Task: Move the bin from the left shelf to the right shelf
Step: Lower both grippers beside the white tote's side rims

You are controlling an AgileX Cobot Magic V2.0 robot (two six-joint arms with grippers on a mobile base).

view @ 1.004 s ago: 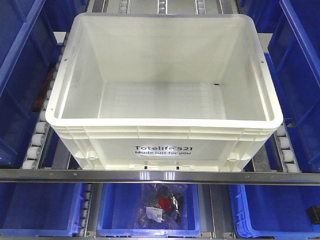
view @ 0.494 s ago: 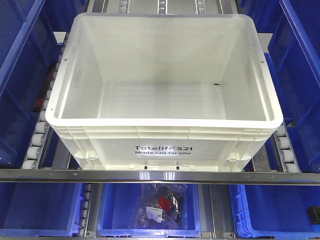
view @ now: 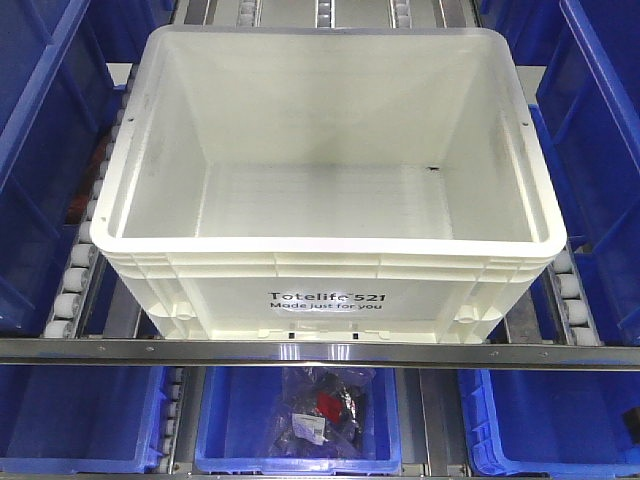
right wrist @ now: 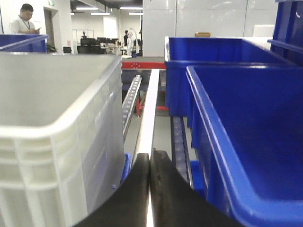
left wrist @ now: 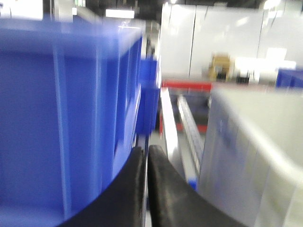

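Almost nothing has moved since the earlier frames: the bin (view: 330, 290) fills the middle of the front view exactly as it did, and the one change is at the lower right edge, where a small dark shape has all but slipped out of frame. The bin rests on the rollers (view: 72, 285) of its shelf lane, its printed side toward the camera and just behind the metal rail (view: 320, 352), and it is empty. As a judgement, the carry is hardly begun: the bin is on its lane and nothing grips it, so the grasp, the lift, the crossing and the setting down are all left (which shelf this lane belongs to cannot be told from these views). The left pincer (left wrist: 147, 151) shows at the bottom centre of its wrist view with its two dark fingers pressed together and nothing between them. It sits low in the gap between a blue bin (left wrist: 61, 118) filling the left of that frame and the bin's pale wall (left wrist: 255, 156) at the right; the view is blurred, so whether it touches either wall I cannot tell. The right pincer (right wrist: 150, 158) is likewise pressed together and empty at the bottom centre of its view, in the gap between the bin's ribbed side (right wrist: 57, 142) at the left and another blue bin (right wrist: 246, 137) at the right, and it is not seen touching either.
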